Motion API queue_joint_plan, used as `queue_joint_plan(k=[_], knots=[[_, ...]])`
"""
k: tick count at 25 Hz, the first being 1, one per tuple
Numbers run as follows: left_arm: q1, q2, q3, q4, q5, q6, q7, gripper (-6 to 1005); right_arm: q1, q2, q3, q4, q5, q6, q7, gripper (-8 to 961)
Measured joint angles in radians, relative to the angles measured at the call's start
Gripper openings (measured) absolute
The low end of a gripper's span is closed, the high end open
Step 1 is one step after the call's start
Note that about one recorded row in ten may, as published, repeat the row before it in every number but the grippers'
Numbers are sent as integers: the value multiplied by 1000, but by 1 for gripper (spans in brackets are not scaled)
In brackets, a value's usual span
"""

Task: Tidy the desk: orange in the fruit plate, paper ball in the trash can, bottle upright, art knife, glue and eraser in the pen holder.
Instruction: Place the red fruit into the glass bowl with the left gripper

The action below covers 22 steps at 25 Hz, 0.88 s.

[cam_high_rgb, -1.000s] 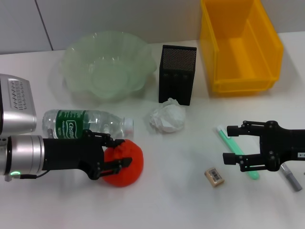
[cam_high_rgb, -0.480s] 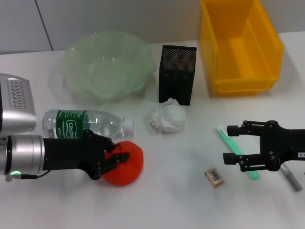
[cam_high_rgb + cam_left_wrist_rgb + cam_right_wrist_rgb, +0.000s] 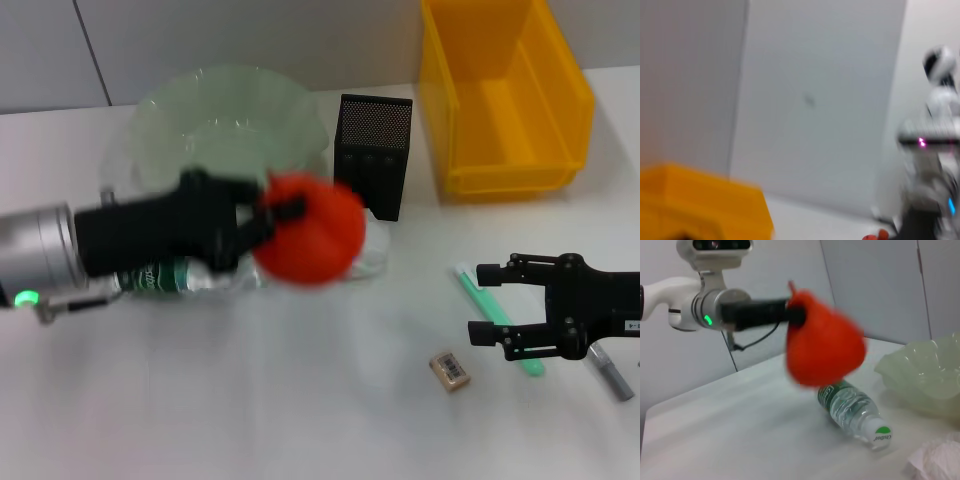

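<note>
My left gripper (image 3: pixel 268 220) is shut on the red-orange orange (image 3: pixel 310 230) and holds it in the air in front of the pale-green fruit plate (image 3: pixel 160 105). The right wrist view shows the raised orange (image 3: pixel 822 347) above the lying bottle (image 3: pixel 855 410). In the head view the bottle (image 3: pixel 155 276) is mostly hidden under my left arm, and the paper ball (image 3: pixel 372 252) peeks out behind the orange. My right gripper (image 3: pixel 477 302) stands open over the green art knife (image 3: pixel 500 318). The eraser (image 3: pixel 450 368) lies near it, and the grey glue stick (image 3: pixel 610 373) lies beside my right wrist.
The black mesh pen holder (image 3: pixel 374 155) stands right of the fruit plate. Behind the right gripper, at the back right, sits the yellow trash can (image 3: pixel 505 95); its corner also shows in the left wrist view as the trash can (image 3: pixel 700 205).
My left gripper has lifted the orange off the table and carried it up and to the right, toward the fruit plate. The right arm has stayed still.
</note>
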Motion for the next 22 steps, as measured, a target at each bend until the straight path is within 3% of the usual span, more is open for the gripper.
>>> queue_joint_plan(k=[1,5,6,10,11,14,22], knots=[[-13,-2,2,-43,-102,-31,47,115,0,0,0,0,0,0,0,819],[-39,-2,-1,-112,-204,-82,121,96,0,0,0,-2,0,-1,0,819],[-66,-2,-5,-178,-296,-154,190,91,1,0,0,-2,0,-1,0,819],[-87,-5,-3,-229,-378,-234,253,71,-2,0,0,-2,0,-1,-1,819],[-113,-8,7,-275,-454,-316,324,65,-2,0,0,-2,0,-1,-1,819],[-132,-8,9,-299,-484,-350,359,65,-2,0,0,-2,0,-2,-1,819],[-255,-9,25,-406,-517,-626,534,66,0,0,-3,-2,0,-2,-2,819]])
